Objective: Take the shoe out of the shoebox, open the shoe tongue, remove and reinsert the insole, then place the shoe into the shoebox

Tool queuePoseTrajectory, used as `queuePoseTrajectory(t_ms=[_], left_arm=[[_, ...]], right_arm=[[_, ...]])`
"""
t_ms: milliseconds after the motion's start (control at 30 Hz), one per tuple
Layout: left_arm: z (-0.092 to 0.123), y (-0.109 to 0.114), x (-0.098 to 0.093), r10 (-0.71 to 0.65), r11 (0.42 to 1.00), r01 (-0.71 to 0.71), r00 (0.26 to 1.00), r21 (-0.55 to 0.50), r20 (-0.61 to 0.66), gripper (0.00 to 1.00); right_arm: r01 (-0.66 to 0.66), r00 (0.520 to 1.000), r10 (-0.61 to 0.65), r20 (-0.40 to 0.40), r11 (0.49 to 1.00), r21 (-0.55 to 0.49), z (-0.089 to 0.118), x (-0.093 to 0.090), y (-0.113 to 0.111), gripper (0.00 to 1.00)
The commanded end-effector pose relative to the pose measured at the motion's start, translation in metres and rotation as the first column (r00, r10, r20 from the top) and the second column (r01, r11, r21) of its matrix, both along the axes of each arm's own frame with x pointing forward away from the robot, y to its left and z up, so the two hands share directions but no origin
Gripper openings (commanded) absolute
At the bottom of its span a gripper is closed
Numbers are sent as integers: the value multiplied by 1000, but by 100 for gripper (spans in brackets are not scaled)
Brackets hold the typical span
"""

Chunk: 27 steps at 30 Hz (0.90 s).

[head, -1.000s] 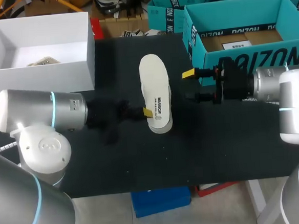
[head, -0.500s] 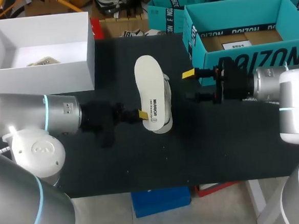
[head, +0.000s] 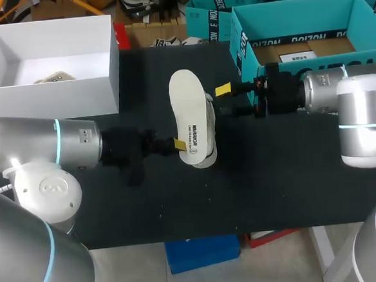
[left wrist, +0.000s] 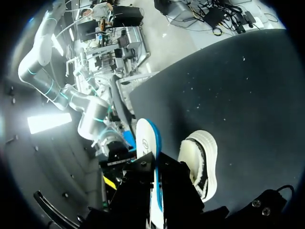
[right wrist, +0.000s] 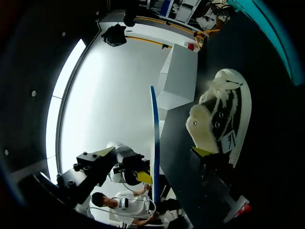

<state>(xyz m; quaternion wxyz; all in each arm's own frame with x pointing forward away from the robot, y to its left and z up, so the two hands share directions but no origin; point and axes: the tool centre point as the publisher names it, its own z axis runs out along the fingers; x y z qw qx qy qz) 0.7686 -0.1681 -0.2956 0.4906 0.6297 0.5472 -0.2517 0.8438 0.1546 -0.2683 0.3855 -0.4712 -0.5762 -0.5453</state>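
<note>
Pinching insole (left wrist: 147, 143) beside shoe (left wrist: 202, 160), apparently.

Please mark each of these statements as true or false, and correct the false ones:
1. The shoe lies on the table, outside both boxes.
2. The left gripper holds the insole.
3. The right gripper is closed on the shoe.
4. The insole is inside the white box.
1. True. The shoe lies on the black table, outside the white box and the teal box.
2. True. The left gripper is shut on the insole.
3. False. The right gripper is open, beside the shoe.
4. False. The insole is over the table, next to the shoe.
</note>
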Motion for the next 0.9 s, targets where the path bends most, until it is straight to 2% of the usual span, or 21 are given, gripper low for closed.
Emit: queuePoseTrajectory(t_ms=[33, 567, 900], left_arm=[[0, 0, -1, 2, 1000, -2, 1000, 0, 4, 0], [0, 0, -1, 2, 1000, -2, 1000, 0, 4, 0], [0, 0, -1, 2, 1000, -2, 1000, 0, 4, 0]], right_arm=[[-62, 998, 62, 23, 998, 18, -13, 10, 11, 100], [-107, 994, 107, 32, 994, 7, -2, 10, 30, 100], [-132, 991, 132, 12, 991, 12, -8, 3, 49, 100]])
